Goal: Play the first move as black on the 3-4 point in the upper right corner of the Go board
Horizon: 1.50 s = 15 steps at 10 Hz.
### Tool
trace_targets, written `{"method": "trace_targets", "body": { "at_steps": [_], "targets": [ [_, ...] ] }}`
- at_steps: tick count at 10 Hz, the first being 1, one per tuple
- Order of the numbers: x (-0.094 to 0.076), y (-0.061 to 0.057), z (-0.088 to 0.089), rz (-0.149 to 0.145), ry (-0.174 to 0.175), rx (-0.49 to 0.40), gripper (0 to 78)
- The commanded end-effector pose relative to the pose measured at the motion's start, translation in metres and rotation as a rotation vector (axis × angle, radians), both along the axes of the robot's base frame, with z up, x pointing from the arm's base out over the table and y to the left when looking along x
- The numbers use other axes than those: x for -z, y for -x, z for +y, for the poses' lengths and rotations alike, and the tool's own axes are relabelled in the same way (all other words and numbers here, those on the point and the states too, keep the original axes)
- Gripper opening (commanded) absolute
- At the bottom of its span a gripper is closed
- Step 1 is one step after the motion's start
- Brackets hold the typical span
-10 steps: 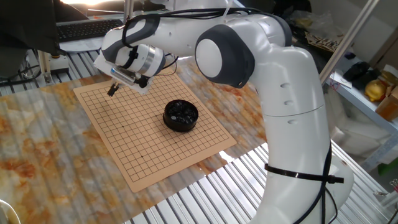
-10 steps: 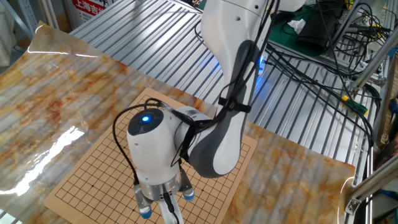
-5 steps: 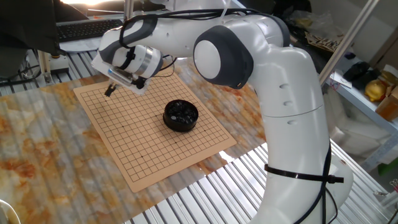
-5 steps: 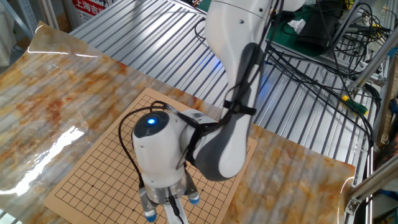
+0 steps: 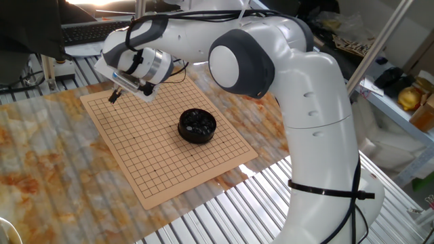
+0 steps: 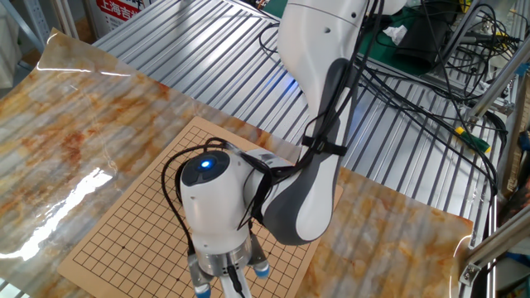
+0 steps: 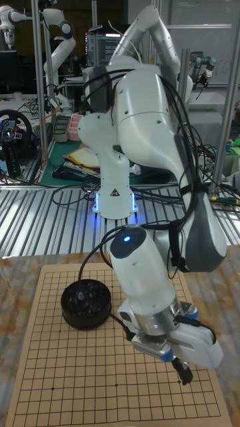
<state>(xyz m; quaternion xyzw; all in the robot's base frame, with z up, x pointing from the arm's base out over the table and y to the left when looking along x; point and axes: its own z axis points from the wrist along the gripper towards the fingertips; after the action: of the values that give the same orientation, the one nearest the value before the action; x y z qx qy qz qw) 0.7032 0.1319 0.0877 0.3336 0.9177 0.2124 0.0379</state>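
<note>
Judging from the pose, the step in hand is taken to be the carry toward the placement point; no stone is seen on the Go board [image 5: 156, 159] yet.

- Far left corner of the Go board, one fixed view: the gripper [image 5: 113, 97] is held above the grid, fingers angled down, not touching the wood. In the tall fixed view the same gripper [image 7: 184, 373] is seen over the board's near right corner. In the other fixed view the fingertips are cut off by the frame edge.
- Jaws: the dark fingers are seen close together, but whether they are pressed shut or pinching a stone cannot be told; the tips are too small and dark.
- Black stone: not made out as a separate item anywhere. If carried, it is hidden between the fingertips.
- The 3-4 point [image 5: 108, 112]: estimated a few lines in from that same corner of the Go board, just below the fingertips. The exact crossing cannot be confirmed at this resolution.
- Centre-right of the Go board: a round black bowl [image 5: 197, 126] is set on the grid, with dark contents, well apart from the gripper.

Next move, as judged: line count from both edges is to be checked, the fingertips centred over the crossing, a straight descent made, and release done only at contact so that sliding off the intersection is avoided.
</note>
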Motion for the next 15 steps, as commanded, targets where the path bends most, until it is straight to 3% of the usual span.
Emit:
{"method": "trace_targets", "body": {
  "at_steps": [1,5,12,15],
  "targets": [
    [0.005,-0.006,0.001,-0.021,-0.004,0.0,1.1],
    [0.006,-0.006,0.002,-0.018,-0.048,-0.001,1.1],
    [0.009,-0.004,0.007,-0.008,-0.039,-0.019,1.1],
    [0.016,0.007,0.011,-0.007,-0.022,-0.018,1.1]
  ]
}}
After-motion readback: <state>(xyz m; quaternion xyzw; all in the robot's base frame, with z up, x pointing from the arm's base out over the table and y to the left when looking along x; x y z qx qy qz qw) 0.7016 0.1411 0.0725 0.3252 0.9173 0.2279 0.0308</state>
